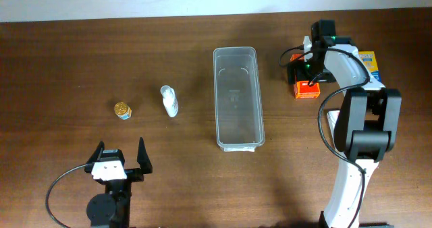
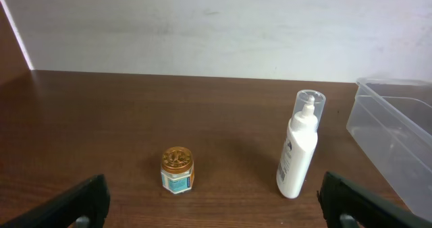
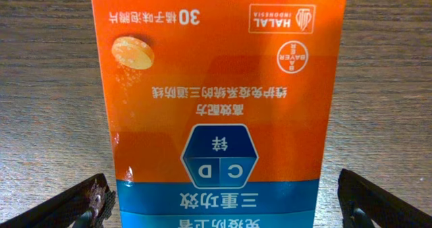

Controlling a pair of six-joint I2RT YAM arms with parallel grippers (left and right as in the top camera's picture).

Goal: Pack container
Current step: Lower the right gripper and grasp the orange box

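Clear container [image 1: 217,96], one bottle [image 1: 169,101], one jar [image 1: 122,110], three boxes [image 1: 304,93] [image 1: 368,61]; left tool [image 1: 121,148], right tool [image 3: 223,191] spread.

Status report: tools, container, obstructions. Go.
Left tool open, empty. Right tool open, astride orange box. Container empty, opening unobstructed. White bottle and gold-lidded jar sit left of it.

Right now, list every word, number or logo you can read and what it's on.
On the orange box, upside down in the right wrist view:
"HALAL INDONESIA"
"BAYER", round logo
"30", beside Chinese characters
"C", "D", "锌", in a blue hexagon
"三重功效", on the blue band
Too small or blurred: labels on the white bottle, the small jar, the yellow box.
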